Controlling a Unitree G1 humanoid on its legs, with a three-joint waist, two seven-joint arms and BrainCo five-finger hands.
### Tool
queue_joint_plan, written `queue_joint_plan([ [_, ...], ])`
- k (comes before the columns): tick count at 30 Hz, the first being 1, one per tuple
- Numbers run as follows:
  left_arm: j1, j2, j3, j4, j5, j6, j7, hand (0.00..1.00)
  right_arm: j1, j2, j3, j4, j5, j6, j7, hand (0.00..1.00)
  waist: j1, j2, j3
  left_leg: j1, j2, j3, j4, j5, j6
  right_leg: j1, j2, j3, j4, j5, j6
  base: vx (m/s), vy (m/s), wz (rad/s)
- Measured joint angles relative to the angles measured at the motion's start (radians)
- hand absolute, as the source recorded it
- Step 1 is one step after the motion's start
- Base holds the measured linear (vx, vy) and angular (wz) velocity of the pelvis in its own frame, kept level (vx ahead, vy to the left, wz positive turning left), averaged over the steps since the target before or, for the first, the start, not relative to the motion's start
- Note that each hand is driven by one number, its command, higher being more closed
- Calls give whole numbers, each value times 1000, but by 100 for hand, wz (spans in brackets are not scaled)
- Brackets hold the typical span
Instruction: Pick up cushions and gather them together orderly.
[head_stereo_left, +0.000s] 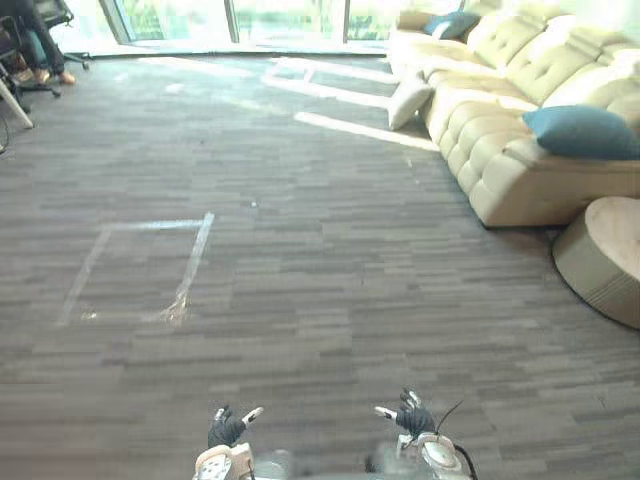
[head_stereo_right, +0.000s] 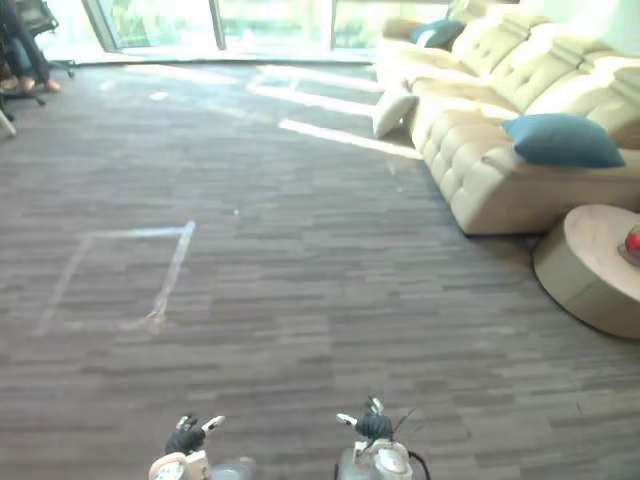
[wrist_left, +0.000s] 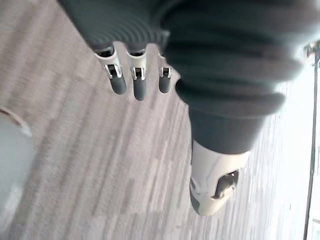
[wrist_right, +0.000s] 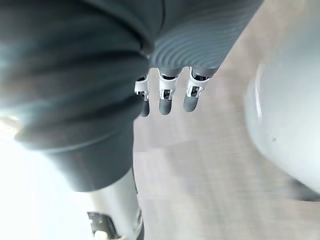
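A white cushion (head_stereo_left: 408, 102) leans on the carpet against the front of the cream sofa (head_stereo_left: 500, 170) at the far right. One teal cushion (head_stereo_left: 580, 131) lies on the sofa's near end, and another teal cushion (head_stereo_left: 450, 24) rests at its far end. My left hand (head_stereo_left: 226, 430) and right hand (head_stereo_left: 414, 418) hang low at the near edge, far from every cushion. In the wrist views the left hand's fingers (wrist_left: 138, 85) and the right hand's fingers (wrist_right: 167, 97) are straight over bare carpet, holding nothing.
A round beige low table (head_stereo_left: 605, 255) stands by the sofa's near end with a red thing (head_stereo_right: 632, 243) on it. A taped square (head_stereo_left: 140, 270) marks the carpet at left. A person on an office chair (head_stereo_left: 35, 40) sits at the far left.
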Motion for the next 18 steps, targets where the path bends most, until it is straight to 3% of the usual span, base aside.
queue_joint_plan([
  [2,-12,-4,-20,9,0,3,-1,0,-5,-13,-34,-2,1,1,-1,0,-19,-1,3,101,3,-38,-79,-10,-17,-49,19,-88,-334,59,-47,838,7,66],
  [3,-11,-6,-41,8,2,2,-2,0,-6,-21,-40,0,1,2,-2,0,-34,-5,4,155,3,-68,-109,-24,-41,-54,33,-105,-544,150,-80,763,-64,84],
  [4,-8,-7,-42,8,6,1,-4,0,-4,-22,-42,4,1,5,-2,0,-38,-8,2,177,0,-89,-115,-30,-50,-56,37,-100,-612,190,-100,809,-123,81],
  [5,-2,-16,-41,11,7,2,-3,0,-4,-32,-46,15,1,9,-2,0,-49,-2,0,214,9,-120,-112,-33,-56,-53,51,-77,-595,300,-164,845,-173,53],
  [6,-5,-33,-35,20,10,2,-3,0,-7,-55,-48,16,0,16,-1,0,-54,25,-12,223,49,-159,-83,-33,-56,-67,66,-80,-518,284,-200,1002,-239,42],
  [8,-3,-54,-29,30,18,2,-7,0,-12,-64,-67,10,0,19,0,0,-50,61,-12,179,87,-201,63,6,-84,-68,78,-114,-415,173,-212,805,-233,18],
  [9,-11,-66,-7,26,21,1,-7,0,-16,-72,-66,6,0,20,-1,0,-56,81,-9,101,104,-217,249,64,-101,-27,102,-125,-420,128,-216,774,-229,3],
  [10,-19,-69,12,25,24,3,-8,0,-19,-79,-59,8,1,25,-1,0,-54,94,-1,30,121,-219,418,167,-120,23,123,-122,-455,112,-217,766,-206,-15],
  [11,-19,-67,25,23,30,3,-8,0,-24,-84,-48,14,1,30,-1,0,-46,106,11,-62,153,-209,629,282,-163,109,154,-105,-521,99,-226,745,-145,-34],
  [12,-19,-67,44,11,35,1,-8,0,-25,-73,-46,18,2,38,-2,0,-42,104,21,-145,197,-164,808,218,-135,223,187,-78,-593,94,-234,591,-86,-46],
  [14,-9,-52,47,-28,36,-1,-7,0,-24,-32,-34,22,4,40,-2,0,-14,72,30,-257,209,-110,901,138,-114,375,194,-17,-694,84,-246,747,-115,-65],
  [16,1,-36,39,-56,35,-6,-8,0,-29,-7,-22,33,5,40,-1,0,7,50,28,-400,206,-73,836,79,-102,475,186,55,-785,79,-239,629,-49,-98],
  [18,4,-38,42,-70,35,-10,-8,0,-45,-1,-18,49,5,42,-2,0,18,58,35,-513,189,-61,663,48,-84,548,173,112,-825,50,-225,555,67,-85],
])
